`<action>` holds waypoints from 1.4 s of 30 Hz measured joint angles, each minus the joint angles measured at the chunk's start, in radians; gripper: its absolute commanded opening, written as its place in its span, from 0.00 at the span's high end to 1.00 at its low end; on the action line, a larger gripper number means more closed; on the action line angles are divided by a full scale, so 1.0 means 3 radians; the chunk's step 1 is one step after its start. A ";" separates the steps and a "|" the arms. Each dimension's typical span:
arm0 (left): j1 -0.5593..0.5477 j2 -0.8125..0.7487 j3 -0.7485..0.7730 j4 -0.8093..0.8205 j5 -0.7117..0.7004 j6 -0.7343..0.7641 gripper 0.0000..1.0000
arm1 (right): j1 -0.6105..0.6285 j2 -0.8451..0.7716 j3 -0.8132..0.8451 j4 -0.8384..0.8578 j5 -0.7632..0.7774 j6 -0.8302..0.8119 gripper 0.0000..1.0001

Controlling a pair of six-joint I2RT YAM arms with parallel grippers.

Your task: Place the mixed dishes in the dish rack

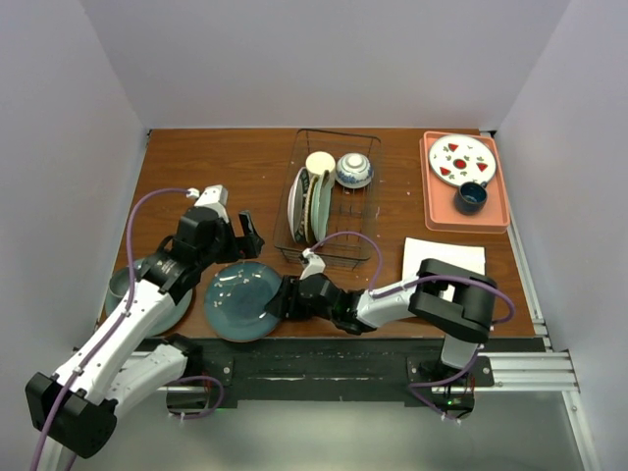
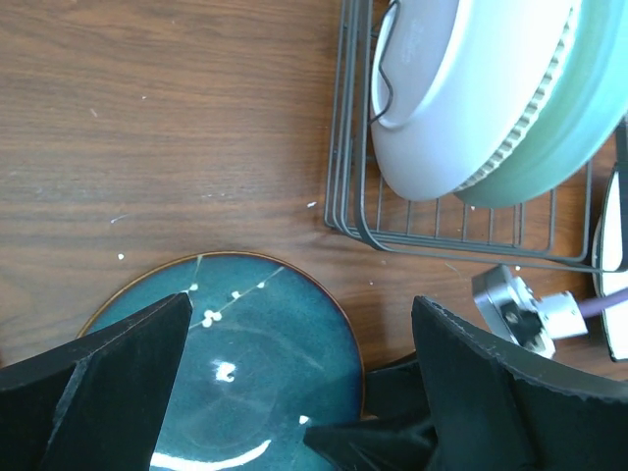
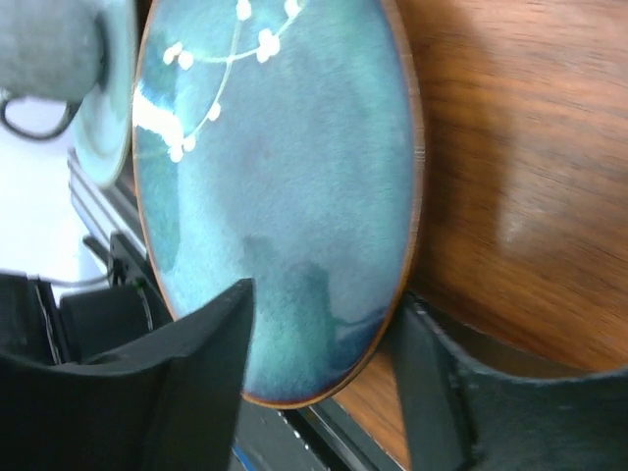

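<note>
The teal-blue plate (image 1: pixel 240 299) lies flat on the table near the front edge. My right gripper (image 1: pixel 280 297) reaches in low from the right. It is open, its fingers set either side of the plate's right rim (image 3: pixel 324 343), with a gap still showing. My left gripper (image 1: pixel 245 235) hangs wide open above the plate (image 2: pixel 235 363), holding nothing. The dish rack (image 1: pixel 378 186) stands behind. A white plate (image 2: pixel 442 98) and the pale green plate (image 2: pixel 559 128) stand on edge in it, with the cream mug (image 1: pixel 320 162) and the patterned bowl (image 1: pixel 353 170). The white square plate (image 1: pixel 444 257) lies under the right arm.
A grey-green plate (image 1: pixel 123 285) with a small grey cup (image 3: pixel 49 49) sits left of the teal plate, partly under the left arm. A salmon tray (image 1: pixel 500 211) at the back right holds a red-marked white plate (image 1: pixel 461 160) and a dark blue cup (image 1: pixel 471 197).
</note>
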 measured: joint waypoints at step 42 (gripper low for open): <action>0.0000 -0.0599 0.0125 -0.0210 -0.0074 0.0037 0.00 | 0.0177 -0.0999 0.0098 -0.1470 0.0688 0.0032 1.00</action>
